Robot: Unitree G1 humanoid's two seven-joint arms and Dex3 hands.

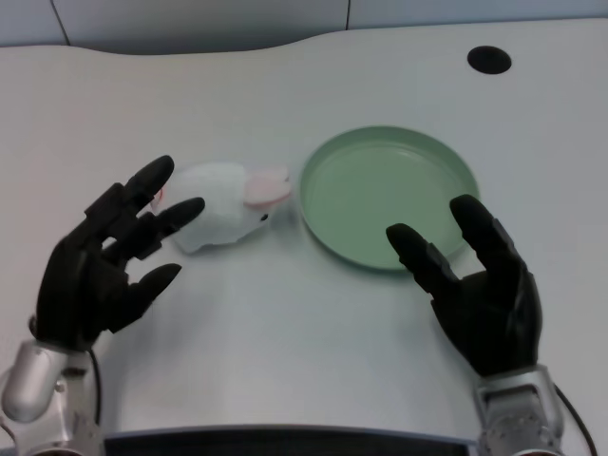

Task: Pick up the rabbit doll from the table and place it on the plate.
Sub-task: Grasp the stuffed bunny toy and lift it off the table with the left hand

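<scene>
The left hand [106, 258] is spread wide, its black fingers fanned apart and reaching up and to the right across the tabletop [285, 323]. It holds nothing. Two of its upper fingertips overlap the left end of the rabbit doll [223, 217] in the head view; from this angle I cannot tell whether they actually rest on the plush or just hang over it. The lowest finger points out over bare surface, apart from the doll. The silver forearm [43, 399] comes up from the bottom left corner.

The rabbit doll lies on its side on the tabletop, a small white plush shape with a pale pink ear [266, 190] pointing toward the right. It sits between the left hand and the plate [337, 204], and its ear end is just beside the plate's left rim, possibly touching it. The doll is on the tabletop, not on the plate.

The plate is round, light green, with a low raised rim, and nothing lies in it. The right hand [480, 280] sits at the lower right, fingers apart, with its fingertips overlapping the plate's near edge in this view.

Farther back, a dark round hole [488, 60] is set into the tabletop near the far right, well apart from the plate.
</scene>
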